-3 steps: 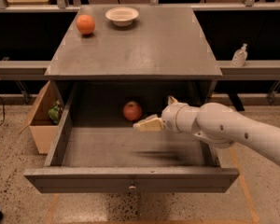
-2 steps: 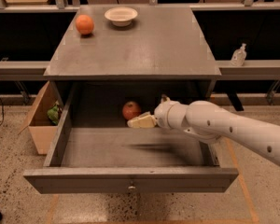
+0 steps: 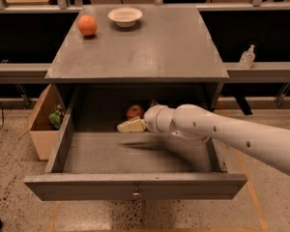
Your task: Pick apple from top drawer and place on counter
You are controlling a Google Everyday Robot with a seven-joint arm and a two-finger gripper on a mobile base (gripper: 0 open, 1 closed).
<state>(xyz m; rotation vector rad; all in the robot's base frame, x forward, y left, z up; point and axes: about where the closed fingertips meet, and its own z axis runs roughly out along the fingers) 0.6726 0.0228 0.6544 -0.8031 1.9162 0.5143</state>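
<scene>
The apple (image 3: 134, 111), red and round, lies at the back of the open top drawer (image 3: 135, 186), near its middle. My gripper (image 3: 129, 125) reaches in from the right on a white arm and sits just in front of and below the apple, close to it. The counter (image 3: 150, 47) is the grey tabletop above the drawer. An orange fruit (image 3: 87, 25) rests on its far left corner.
A white bowl (image 3: 125, 16) sits at the back of the counter. A cardboard box (image 3: 41, 124) with a green item stands on the floor left of the drawer. A clear bottle (image 3: 247, 57) stands on a ledge at the right.
My gripper and arm have moved left and further back into the drawer, closing in on the apple. The apple has not moved.
</scene>
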